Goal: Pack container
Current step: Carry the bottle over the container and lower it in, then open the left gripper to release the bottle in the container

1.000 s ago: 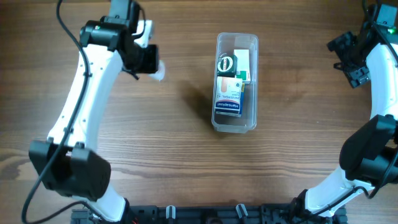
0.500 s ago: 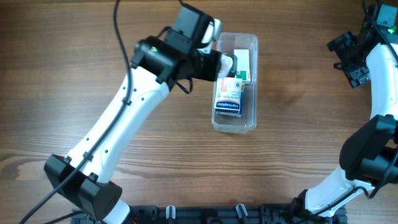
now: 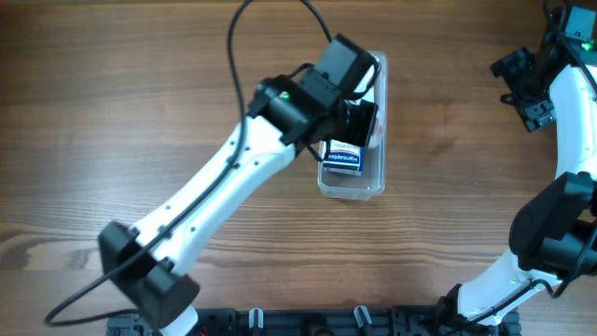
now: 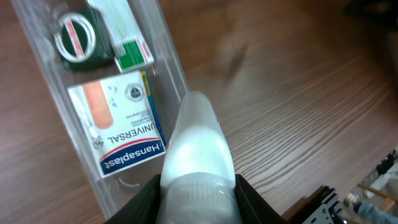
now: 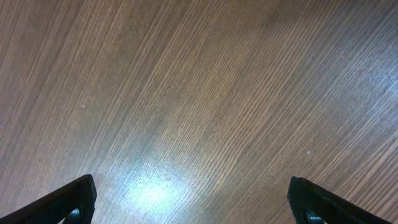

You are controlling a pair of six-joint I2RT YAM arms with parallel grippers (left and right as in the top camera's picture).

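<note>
The clear plastic container (image 3: 354, 185) stands at the table's middle. It holds a blue-and-white Hansaplast box (image 3: 341, 160), also in the left wrist view (image 4: 121, 134), beside a green-and-white box (image 4: 127, 43) and a round green-rimmed cap (image 4: 76, 34). The container's right wall (image 4: 169, 62) shows in that view too. My left gripper (image 3: 360, 119) is over the container, shut on a white bottle (image 4: 198, 149) that points down over its right wall; the gripper (image 4: 198, 202) grips the bottle's wide end. My right gripper (image 3: 528, 91) is open and empty at the far right, over bare wood (image 5: 193, 199).
The left arm (image 3: 233, 187) stretches diagonally from the front left across the table to the container. The right arm (image 3: 569, 140) stands along the right edge. A black rail (image 3: 308, 322) runs along the front edge.
My left arm has swung right with the white bottle, from a little left of the container to over it. The right arm has not moved.
</note>
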